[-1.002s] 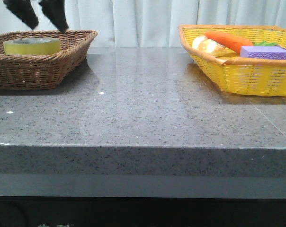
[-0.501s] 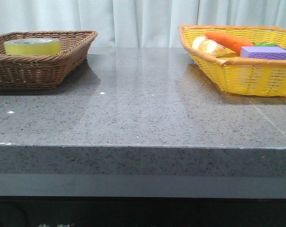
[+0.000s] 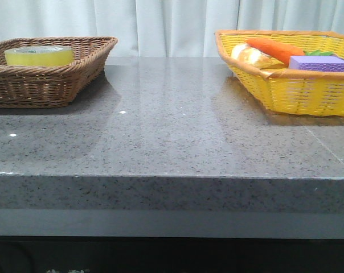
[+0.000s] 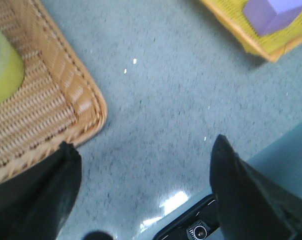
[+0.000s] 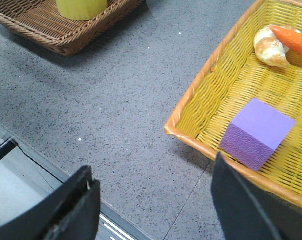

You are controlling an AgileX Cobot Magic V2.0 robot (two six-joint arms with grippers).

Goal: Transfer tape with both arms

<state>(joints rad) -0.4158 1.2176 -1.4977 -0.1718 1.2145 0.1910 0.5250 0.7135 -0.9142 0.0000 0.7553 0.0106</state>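
Note:
The yellow tape roll (image 3: 39, 55) lies flat in the brown wicker basket (image 3: 52, 85) at the table's far left. It also shows in the left wrist view (image 4: 3, 72) and the right wrist view (image 5: 81, 7). My left gripper (image 4: 146, 152) is open and empty, held high over the table beside the brown basket's corner (image 4: 86, 107). My right gripper (image 5: 153, 172) is open and empty, above the table's front edge next to the yellow basket (image 5: 191, 125). Neither gripper shows in the front view.
The yellow wicker basket (image 3: 297, 94) at the far right holds a carrot (image 3: 274, 50), a bread roll (image 3: 249, 56) and a purple block (image 3: 319, 62). The grey stone table (image 3: 172, 131) lies between the baskets. The table's front edge shows in both wrist views.
The left gripper's dark fingers, above the brown basket earlier, have risen out of the front view. The tape stays in the basket.

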